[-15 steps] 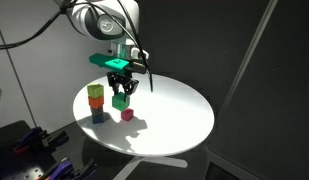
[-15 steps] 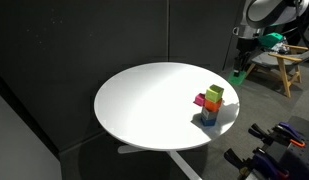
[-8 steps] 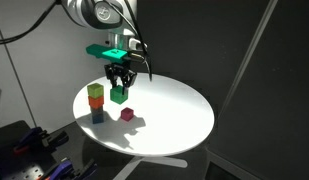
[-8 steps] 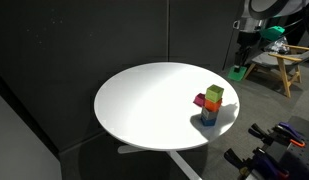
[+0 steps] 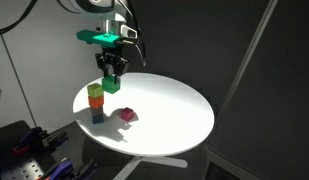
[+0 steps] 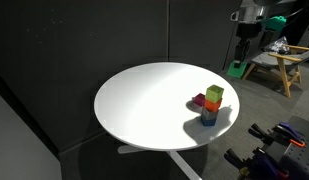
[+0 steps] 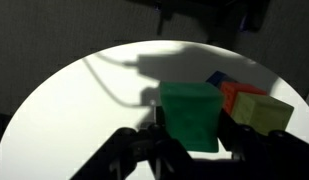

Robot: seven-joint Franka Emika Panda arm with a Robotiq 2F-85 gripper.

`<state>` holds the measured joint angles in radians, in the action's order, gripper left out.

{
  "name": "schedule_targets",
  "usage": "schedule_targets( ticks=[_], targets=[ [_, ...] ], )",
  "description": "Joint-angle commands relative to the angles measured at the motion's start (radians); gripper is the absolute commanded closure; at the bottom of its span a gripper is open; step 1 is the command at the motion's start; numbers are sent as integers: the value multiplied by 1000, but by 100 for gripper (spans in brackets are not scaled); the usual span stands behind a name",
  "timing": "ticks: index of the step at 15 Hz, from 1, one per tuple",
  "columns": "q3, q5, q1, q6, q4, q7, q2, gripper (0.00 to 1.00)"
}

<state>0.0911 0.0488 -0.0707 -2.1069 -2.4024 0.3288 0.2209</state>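
Observation:
My gripper (image 5: 112, 72) is shut on a green cube (image 5: 112, 84) and holds it in the air above the round white table (image 5: 169, 110). The cube also shows in the wrist view (image 7: 190, 115), between the dark fingers (image 7: 192, 140), and in an exterior view (image 6: 237, 70) under the gripper (image 6: 242, 55). A stack of three cubes (image 5: 95, 102), yellow-green on orange on blue, stands on the table just beside and below the held cube. It shows in both exterior views (image 6: 212, 104) and in the wrist view (image 7: 254, 106). A magenta cube (image 5: 128, 116) lies on the table near the stack.
The table stands before a dark curtain (image 6: 84, 40). A wooden armchair (image 6: 279, 68) stands beyond the table's edge. Clamps sit on a black bench by the table. The table's wide middle part (image 6: 144, 100) bears nothing.
My gripper has risen with the green cube and moved toward the stack, from near the magenta cube to a spot higher up beside the stack's top.

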Motion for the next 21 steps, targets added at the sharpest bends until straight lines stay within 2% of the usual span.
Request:
schedule_targets(
  ticks=[1, 21],
  targets=[
    [-21, 25, 22, 51, 21, -30, 29, 73],
    [-107, 68, 99, 70, 18, -64, 30, 73]
  ],
)
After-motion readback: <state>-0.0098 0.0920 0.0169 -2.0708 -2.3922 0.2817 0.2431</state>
